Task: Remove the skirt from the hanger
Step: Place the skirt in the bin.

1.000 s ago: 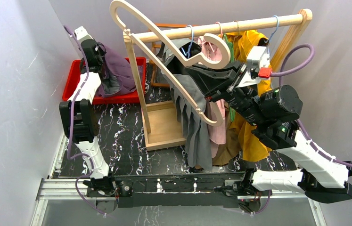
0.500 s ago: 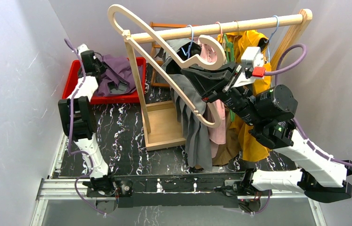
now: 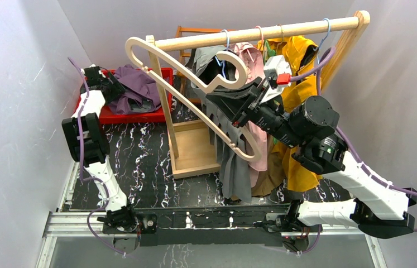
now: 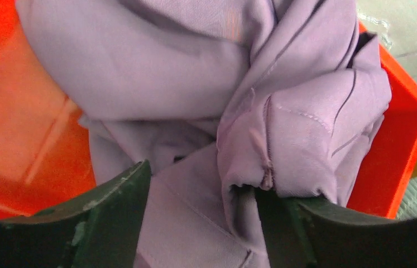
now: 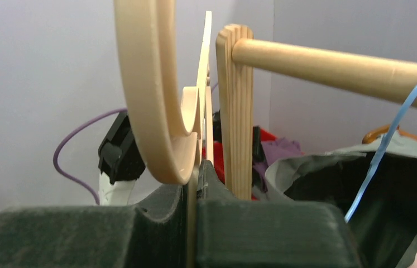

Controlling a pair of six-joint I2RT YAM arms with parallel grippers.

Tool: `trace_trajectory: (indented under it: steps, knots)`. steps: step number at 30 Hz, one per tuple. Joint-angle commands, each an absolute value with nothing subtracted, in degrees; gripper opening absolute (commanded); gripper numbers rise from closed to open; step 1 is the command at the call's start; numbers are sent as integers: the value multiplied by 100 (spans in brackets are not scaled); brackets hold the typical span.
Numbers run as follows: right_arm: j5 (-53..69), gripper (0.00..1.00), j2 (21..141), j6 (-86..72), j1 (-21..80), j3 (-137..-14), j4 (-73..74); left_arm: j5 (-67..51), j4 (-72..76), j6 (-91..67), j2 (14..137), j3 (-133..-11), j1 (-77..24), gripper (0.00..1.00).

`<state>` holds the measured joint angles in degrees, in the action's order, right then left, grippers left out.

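The purple skirt (image 3: 133,95) lies bunched in the red bin (image 3: 139,116) at the far left of the tabletop (image 3: 139,162), off any hanger. The left claw (image 4: 200,185) sits right over it with its jaws spread apart; a fold of cloth with a stitched seam lies between them, close against the right-hand finger, but nothing is pinched. In the left wrist view the fabric fills most of the picture, with bare bin floor to the left and the bin's wall at the right.

The right claw (image 3: 239,109) is clenched on the bare wooden hanger (image 5: 150,84), held aloft and tilted in front of the clothes rack. The hanger's big loop reaches left past the rack's upright post (image 3: 161,95), and its curled hook sits just below the rail (image 3: 262,33). The post stands between the two claws.

A grey garment (image 3: 234,162), a pink one (image 3: 259,145) and a yellow one (image 3: 298,162) hang from the rail behind the right arm, which covers much of them. A blue hanger hook (image 3: 226,42) loops over the rail.

The skirt's waistband cannot be made out, and the left claw's fingertips are partly buried in cloth.
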<state>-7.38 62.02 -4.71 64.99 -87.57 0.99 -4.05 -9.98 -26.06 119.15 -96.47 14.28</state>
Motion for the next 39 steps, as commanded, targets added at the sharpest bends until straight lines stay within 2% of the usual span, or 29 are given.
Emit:
trace_trajectory:
  steps: [1,3,8,13,16,18,21,29,31,35,39]
  knots:
    - [-635,0,5887,-885,6517,-9303,1010,-700,-1270,-2402,10967,-9232,1397,72]
    - [-510,0,5757,-902,6513,-9383,1579,-562,-1329,-2290,10659,-9085,1400,77]
    - [-38,0,5663,-1003,6507,-9706,2993,-343,-1626,-2189,10053,-8885,1397,98]
    - [136,0,5888,-1149,6512,-10067,4043,-182,-1819,-2350,9305,-8617,1392,99]
    - [81,0,5918,-1102,6514,-10134,4614,-765,-1832,-2274,8874,-8418,1393,98]
    - [-304,0,5885,-1047,6511,-10142,4974,-1223,-1957,-2163,8671,-8321,1298,98]
    - [-951,0,6011,-1181,6514,-10460,5414,-1301,-1935,-2120,8215,-8019,936,98]
    - [-1630,0,6630,-2235,6512,-10479,5140,-887,-1919,-1971,7304,-7583,427,98]
    - [-1512,0,6717,-2311,6509,-10329,4715,-804,-1801,-1920,7295,-7429,360,99]
    - [-2222,0,7090,-2461,6514,-10715,4640,-955,-1790,-2016,7349,-7329,351,98]
    - [-1752,0,7224,-2537,6521,-10683,3751,-831,-1633,-2012,7200,-7136,300,98]
